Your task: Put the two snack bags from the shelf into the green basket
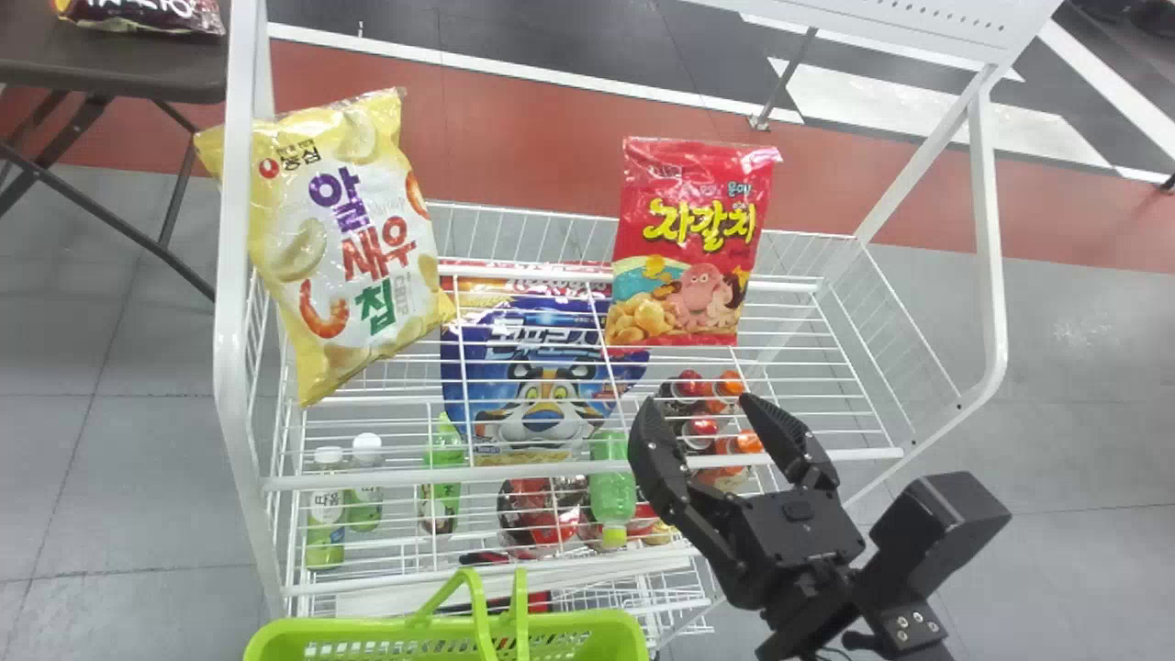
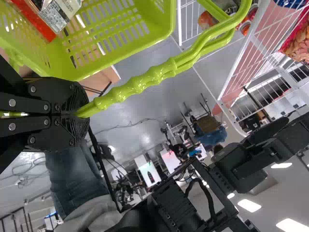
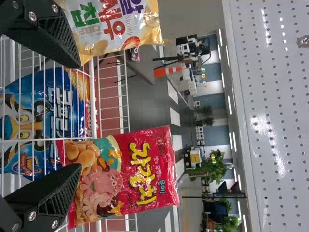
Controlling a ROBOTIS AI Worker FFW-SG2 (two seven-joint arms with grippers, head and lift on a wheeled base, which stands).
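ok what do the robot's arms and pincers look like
The left pincer and right pincer are black, with ridged fingers and silvery screws. The right arm, also black, has boxy sections and a looping black cable.

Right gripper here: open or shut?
Open. In the head view the right gripper has its two fingers well apart, and the right wrist view shows the same wide gap, nothing clamped.
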